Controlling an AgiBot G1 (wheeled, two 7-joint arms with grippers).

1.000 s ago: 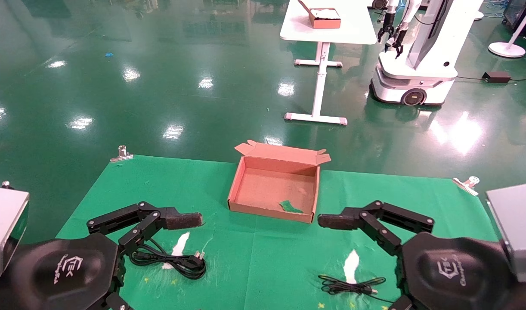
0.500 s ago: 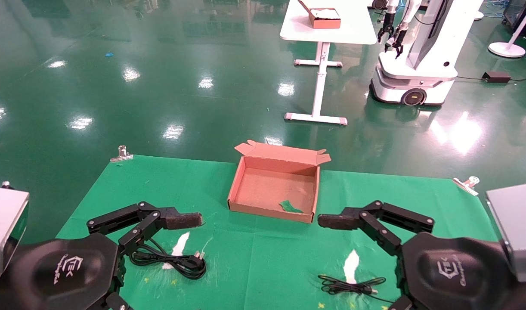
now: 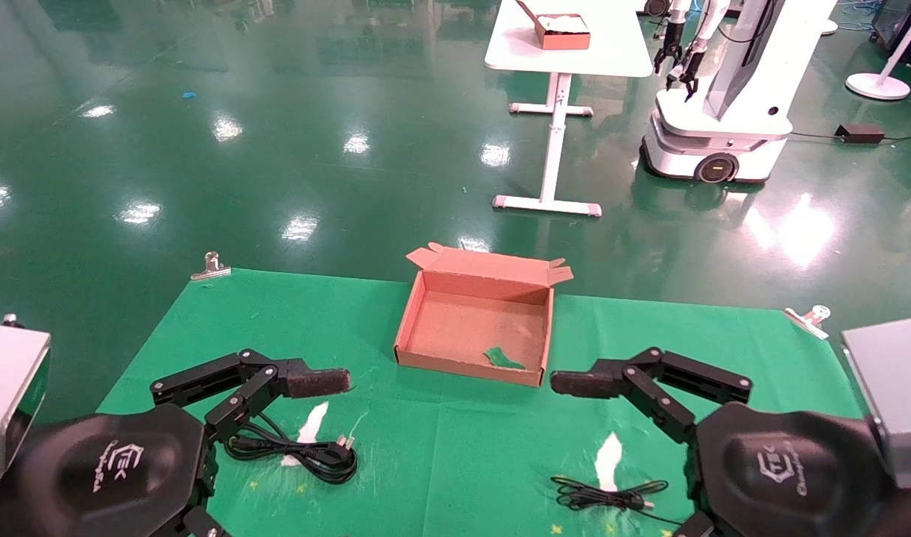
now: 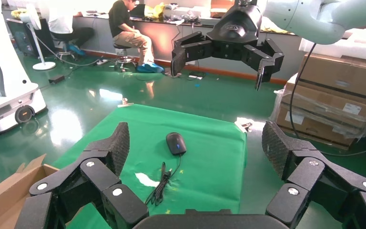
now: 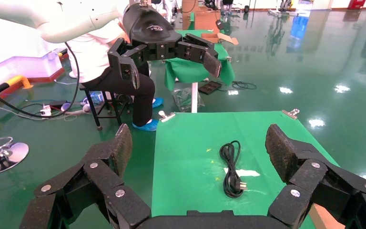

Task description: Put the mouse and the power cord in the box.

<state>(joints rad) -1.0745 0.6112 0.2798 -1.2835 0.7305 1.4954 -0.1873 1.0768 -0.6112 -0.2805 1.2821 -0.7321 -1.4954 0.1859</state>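
Head view: the box [image 3: 474, 328] sits open at the middle of the green cloth [image 3: 440, 447], its flap lid standing up at the far edge and a green scrap [image 3: 502, 358] lying inside near its right front corner. The left gripper [image 3: 317, 382] hovers over the cloth to the left of the box, the right gripper [image 3: 575, 383] to the right, both clear of it. The cord [image 3: 295, 450] lies coiled below the left gripper, plug end toward the middle, beside a white mark [image 3: 311, 424]. A thin cable [image 3: 604, 494] lies bundled near the right gripper's body; the mouse itself is hidden here. Two metal clips [image 3: 211, 266] pin the cloth's far corners. Beyond stand a white table [image 3: 567, 45] and another robot [image 3: 724, 89].

Left wrist view: the left gripper [image 4: 195, 143] stands spread wide, holding nothing. Between its fingers, farther off, the mouse [image 4: 176, 143] rests on the cloth with its cable trailing toward the camera. The right gripper [image 4: 221, 59] hangs above, splayed wide.

Right wrist view: the right gripper [image 5: 198, 145] gapes wide and empty. The cord [image 5: 231, 169] lies on the cloth beyond it, nothing covering it, and the left gripper [image 5: 169, 62] hangs above.
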